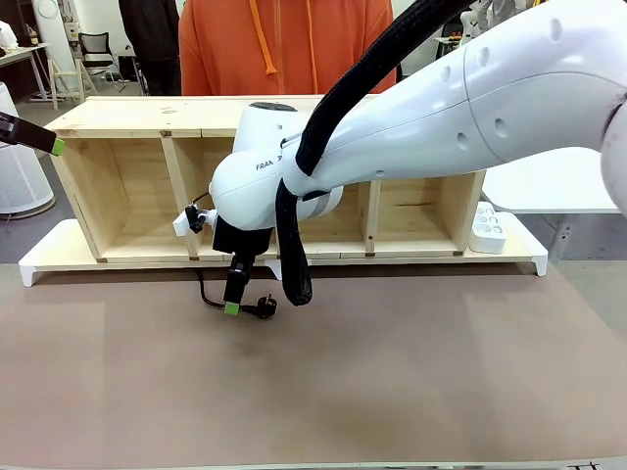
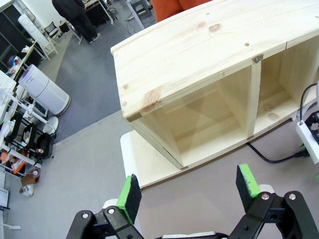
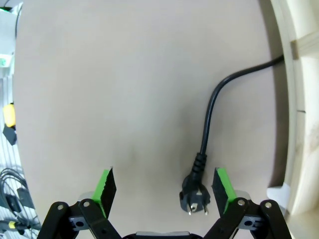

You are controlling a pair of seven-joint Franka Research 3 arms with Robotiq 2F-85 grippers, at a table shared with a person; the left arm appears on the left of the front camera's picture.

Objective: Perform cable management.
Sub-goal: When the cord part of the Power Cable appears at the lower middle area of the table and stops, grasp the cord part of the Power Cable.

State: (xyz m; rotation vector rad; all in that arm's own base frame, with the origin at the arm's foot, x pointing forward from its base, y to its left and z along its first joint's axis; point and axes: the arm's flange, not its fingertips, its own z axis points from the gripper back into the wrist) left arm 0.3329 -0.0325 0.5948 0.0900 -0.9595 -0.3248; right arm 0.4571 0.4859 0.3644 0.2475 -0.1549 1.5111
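The shelf [image 1: 127, 117] is lying along the table's [image 1: 392, 392] far side, with a person standing behind it. The cable [image 3: 212, 114] is running from the shelf's front edge onto the table. Its plug [image 3: 195, 196] is lying between the right claw's [image 3: 162, 179] spread fingers. The left claw [image 2: 187, 178] is hovering off the shelf's left end.

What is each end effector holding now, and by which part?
Nothing is held. The right end effector is open over the plug of the cable, which lies on the table, not gripped. The left end effector is open and empty.
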